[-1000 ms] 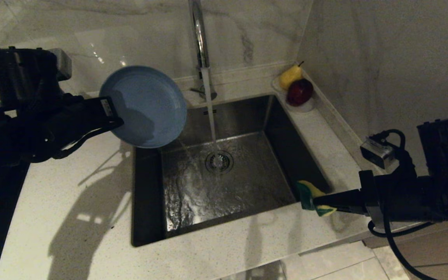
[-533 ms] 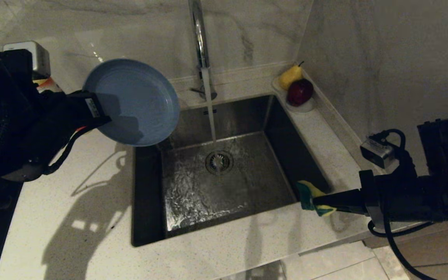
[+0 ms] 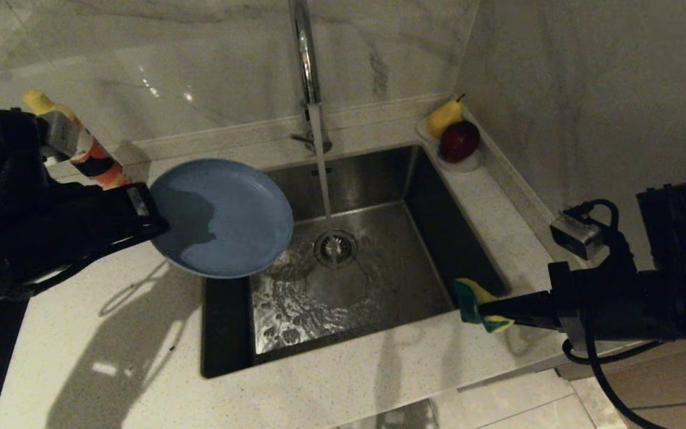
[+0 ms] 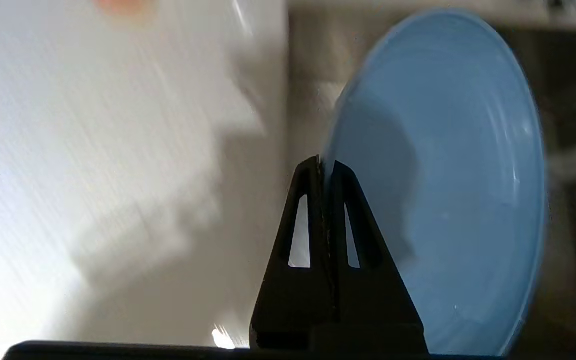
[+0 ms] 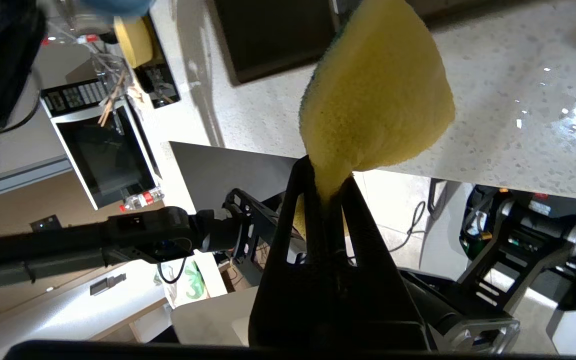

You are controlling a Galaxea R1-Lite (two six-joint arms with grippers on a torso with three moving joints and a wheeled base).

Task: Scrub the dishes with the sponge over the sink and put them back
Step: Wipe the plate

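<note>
The left gripper (image 3: 151, 210) is clenched on the near-left rim of the wide shallow pale blue-grey plate (image 3: 224, 217), which hangs over the left edge of the brushed stainless steel sink (image 3: 379, 280), left of the running water. The right gripper (image 3: 481, 308) pinches the waisted yellow-and-green sponge (image 3: 473, 301) at the sink's right rim, well apart across the basin; plate and sponge must meet between them, so either arm has to cross. Compared with a second ago, the plate has moved sideways and turned slightly, still tilted, while the sponge has kept its place
</note>
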